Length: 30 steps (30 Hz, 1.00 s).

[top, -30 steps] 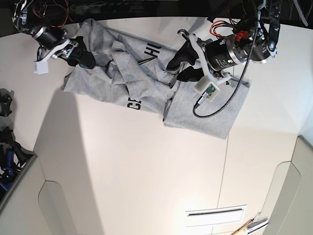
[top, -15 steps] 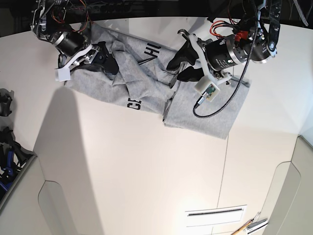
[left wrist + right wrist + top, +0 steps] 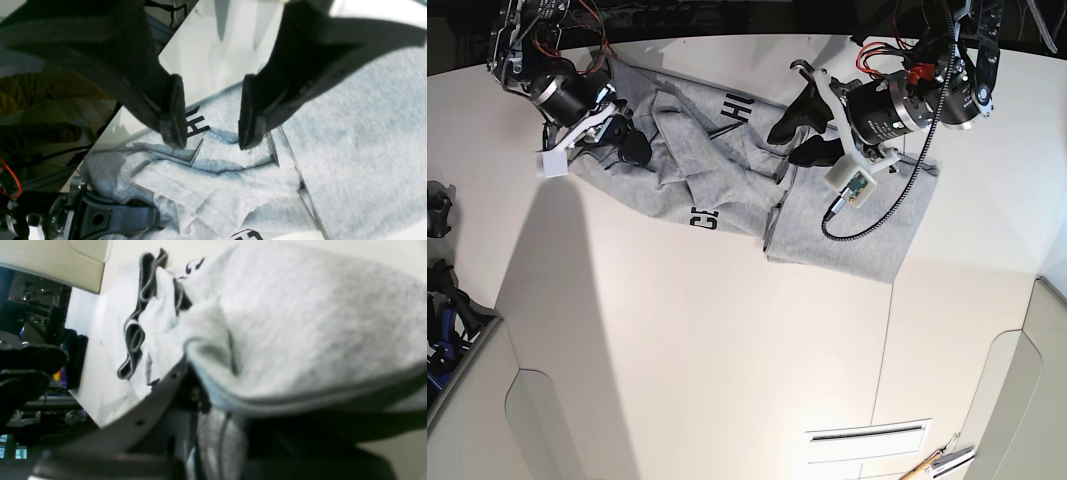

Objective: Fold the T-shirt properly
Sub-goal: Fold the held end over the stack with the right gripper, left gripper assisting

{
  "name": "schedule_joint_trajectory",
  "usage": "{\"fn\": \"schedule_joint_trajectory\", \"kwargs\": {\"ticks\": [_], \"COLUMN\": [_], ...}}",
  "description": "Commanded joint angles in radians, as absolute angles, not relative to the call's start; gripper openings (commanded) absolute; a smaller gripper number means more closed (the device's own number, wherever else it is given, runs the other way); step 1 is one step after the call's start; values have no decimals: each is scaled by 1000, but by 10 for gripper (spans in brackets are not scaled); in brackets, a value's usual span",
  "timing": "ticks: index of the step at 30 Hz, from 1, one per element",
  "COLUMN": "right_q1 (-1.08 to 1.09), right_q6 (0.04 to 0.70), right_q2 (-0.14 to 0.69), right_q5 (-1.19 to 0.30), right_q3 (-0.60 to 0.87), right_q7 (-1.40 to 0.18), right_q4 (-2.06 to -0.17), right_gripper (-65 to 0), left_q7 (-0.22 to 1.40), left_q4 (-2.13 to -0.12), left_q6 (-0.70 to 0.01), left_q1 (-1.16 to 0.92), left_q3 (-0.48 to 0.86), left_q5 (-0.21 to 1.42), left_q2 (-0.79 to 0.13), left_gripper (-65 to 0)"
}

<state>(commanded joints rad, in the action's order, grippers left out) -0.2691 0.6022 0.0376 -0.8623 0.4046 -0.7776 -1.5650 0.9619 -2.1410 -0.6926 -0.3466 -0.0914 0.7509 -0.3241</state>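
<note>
The light grey T-shirt [image 3: 847,220] lies crumpled across the far part of the white table, with black lettering [image 3: 737,108] showing on folded parts. My left gripper [image 3: 792,142] is open and empty just above the shirt's middle folds. In the left wrist view its fingertips [image 3: 173,133] straddle creased cloth [image 3: 350,133] near a black "H". My right gripper [image 3: 622,143] is at the shirt's left end, shut on a bunch of the cloth. In the right wrist view the fabric [image 3: 300,323] drapes over the gripper [image 3: 206,396].
The white table [image 3: 727,350] stretches toward the near side. A slot [image 3: 867,435] and hand tools [image 3: 937,462] are at the bottom right. Dark gear [image 3: 439,300] sits at the left edge. The table's back edge runs just behind the shirt.
My right gripper moved right onto the shirt's left end, then drew back slightly left and down with cloth in it. The shirt's left edge shifted. The left arm has stayed still.
</note>
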Motion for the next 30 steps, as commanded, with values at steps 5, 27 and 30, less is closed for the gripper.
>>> {"fn": "schedule_joint_trajectory", "kwargs": {"ticks": [5, 27, 30], "right_q1": [-256, 4, 34], "right_q6": [602, 599, 599], "right_q2": [92, 454, 416], "right_q5": [-830, -947, -944], "right_q3": [501, 663, 645], "right_q7": [-778, -993, -997], "right_q4": [-1566, -1634, -1689], "right_gripper": [-650, -650, -650], "left_q7": [961, 827, 827], "left_q4": [-2159, -1779, -1736], "left_q6": [-692, -640, -640], "left_q1": [-343, -263, -240], "left_q3": [-84, -13, -14], "left_q5": [752, 632, 631], "left_q2": [-324, -121, -71], "left_gripper": [-360, -360, -360]}}
